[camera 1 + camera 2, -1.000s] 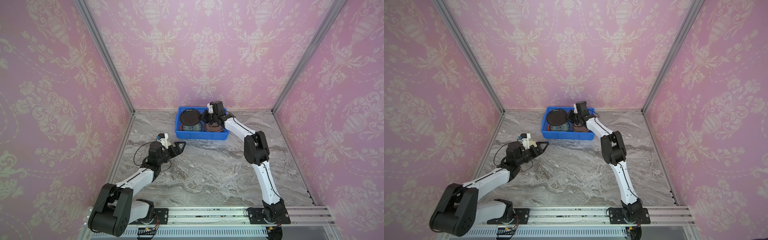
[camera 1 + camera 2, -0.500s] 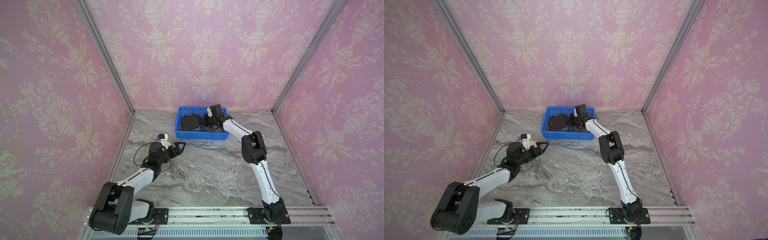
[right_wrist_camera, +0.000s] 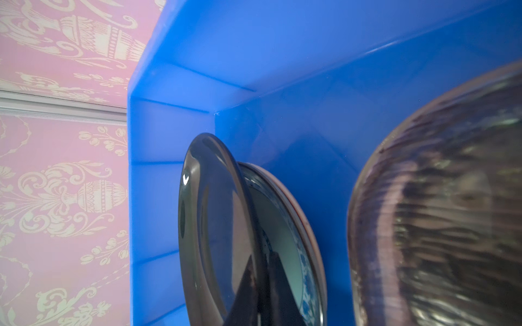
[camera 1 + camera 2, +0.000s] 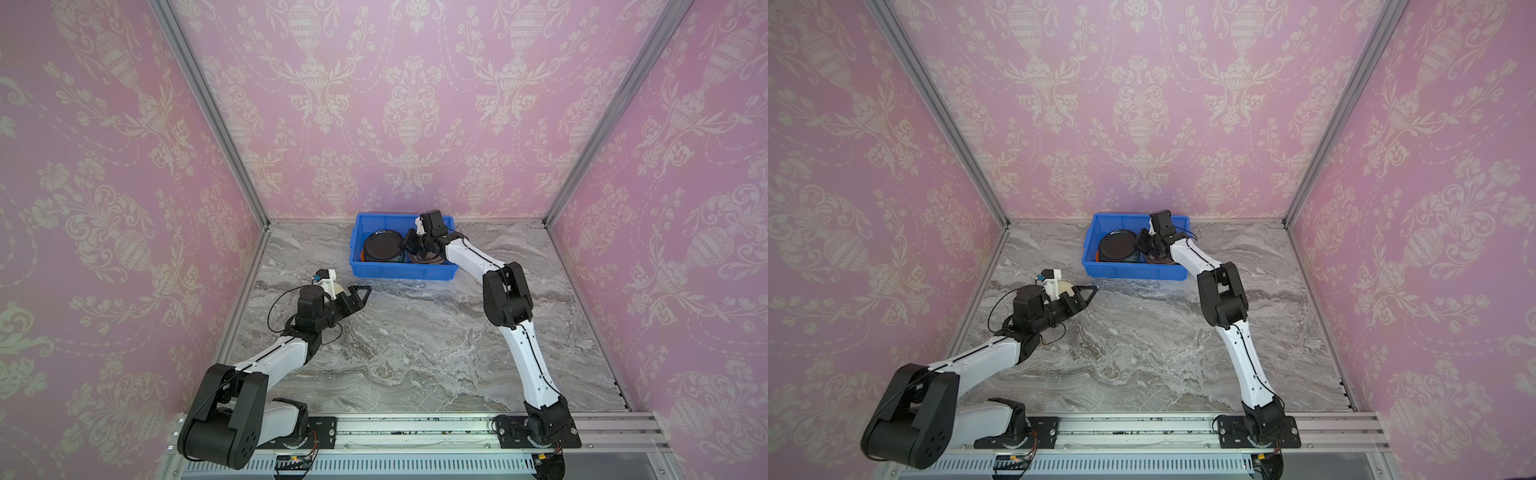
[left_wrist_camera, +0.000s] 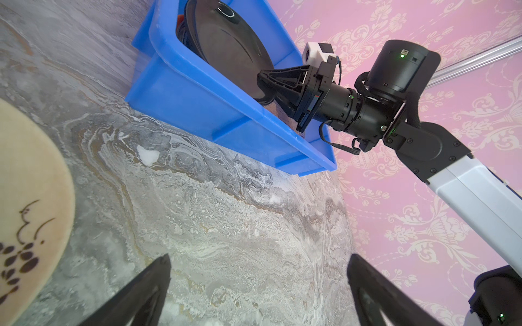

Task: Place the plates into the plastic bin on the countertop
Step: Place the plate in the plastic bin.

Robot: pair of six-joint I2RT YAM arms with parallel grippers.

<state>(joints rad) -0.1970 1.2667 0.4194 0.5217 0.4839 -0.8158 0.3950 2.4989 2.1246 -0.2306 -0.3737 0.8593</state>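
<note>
The blue plastic bin [image 4: 399, 272] [image 4: 1133, 272] stands at the back of the marble countertop [image 4: 415, 340]. Inside it a black plate [image 4: 382, 249] [image 4: 1117, 247] [image 3: 214, 225] leans tilted over a teal-patterned plate [image 3: 282, 240]. My right gripper [image 4: 405, 245] [image 4: 1140, 245] [image 5: 261, 76] [image 3: 261, 262] is shut on the black plate's rim. Brownish translucent plates [image 4: 428, 259] [image 3: 437, 211] fill the bin's right half. A cream plate [image 4: 341, 287] [image 5: 28, 211] with a dark motif lies on the countertop beside my left gripper [image 4: 362, 296] [image 4: 1090, 293] [image 5: 260, 258], which is open and holds nothing.
Pink patterned walls with aluminium corner posts [image 4: 216, 124] close in the left, back and right sides. An aluminium rail [image 4: 415, 428] carrying both arm bases runs along the front edge. An orange sliver [image 4: 363, 255] shows under the black plate.
My right gripper has sunk a little lower into the bin with the black plate. The left arm has stayed still.
</note>
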